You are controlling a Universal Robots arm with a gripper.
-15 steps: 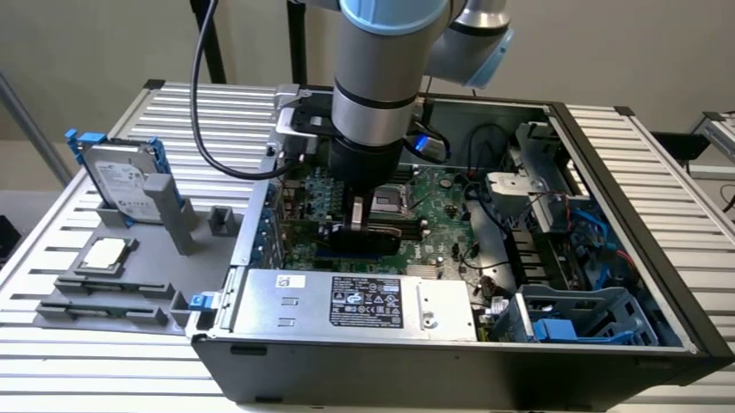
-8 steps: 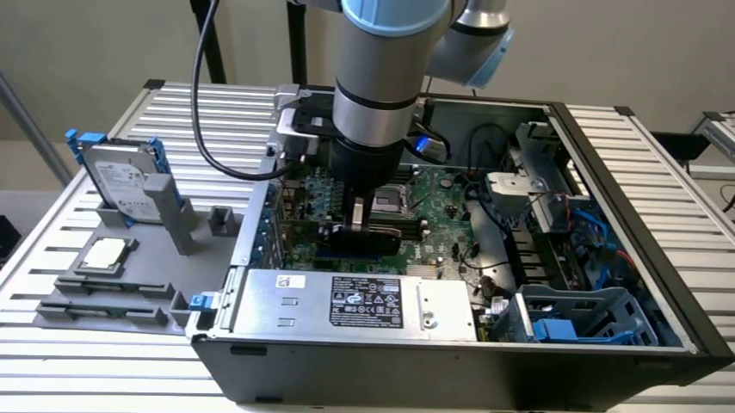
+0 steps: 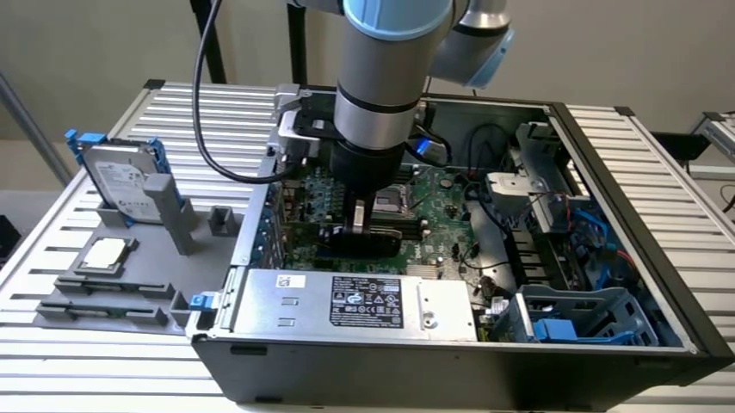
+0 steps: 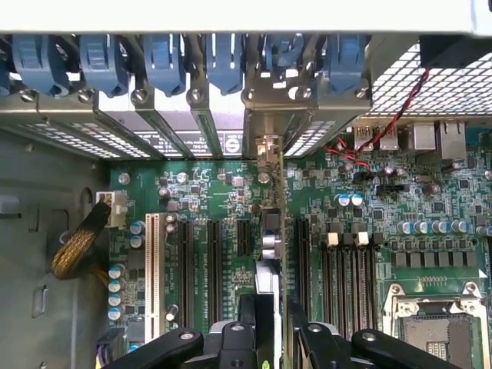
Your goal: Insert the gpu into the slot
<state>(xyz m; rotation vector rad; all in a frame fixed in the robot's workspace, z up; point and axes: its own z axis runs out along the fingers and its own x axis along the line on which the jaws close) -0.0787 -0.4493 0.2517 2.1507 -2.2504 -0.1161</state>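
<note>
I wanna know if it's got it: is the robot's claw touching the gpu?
Touching. In the wrist view the gripper clamps both sides of the edge-on gpu.

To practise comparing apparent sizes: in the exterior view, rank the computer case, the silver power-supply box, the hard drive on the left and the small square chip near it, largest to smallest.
1. computer case
2. silver power-supply box
3. hard drive
4. square chip
The gaps look clear enough that nearness to the camera should not change this order.

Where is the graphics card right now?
In the exterior view the gpu stands on edge on the green motherboard, directly under the gripper, next to the silver power-supply box.
</note>
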